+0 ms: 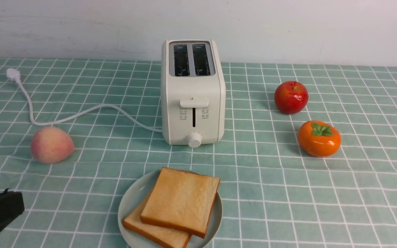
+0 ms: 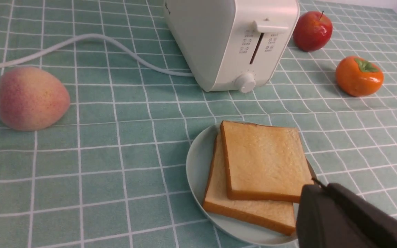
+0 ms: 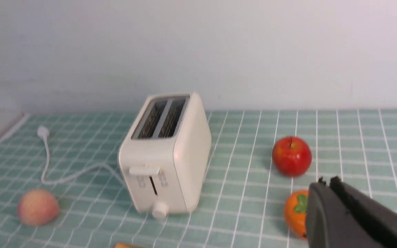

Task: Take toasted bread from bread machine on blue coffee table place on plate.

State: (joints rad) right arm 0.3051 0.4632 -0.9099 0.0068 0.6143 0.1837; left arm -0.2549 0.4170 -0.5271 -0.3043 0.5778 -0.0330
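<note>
Two slices of toasted bread lie overlapped on the plate [image 1: 133, 199]: the upper slice [image 1: 181, 199] rests partly on the lower slice [image 1: 157, 232]. The plate stands on the blue coffee table [image 1: 288, 193], in front of the bread machine [image 1: 193, 93], whose two slots are empty. In the left wrist view the slices [image 2: 264, 158] and the plate [image 2: 198, 162] lie just ahead of my left gripper [image 2: 317, 187], which is shut and empty. My left gripper [image 1: 9, 205] is held well above the table at the near left. My right gripper [image 3: 326, 182] is shut and empty, above the table's right side.
A peach [image 1: 51, 144] lies left of the toaster. A red apple [image 1: 291, 97] and an orange persimmon [image 1: 319, 138] lie to its right. The white cord [image 1: 81, 113] runs left to its plug [image 1: 12, 74]. A white wall stands behind.
</note>
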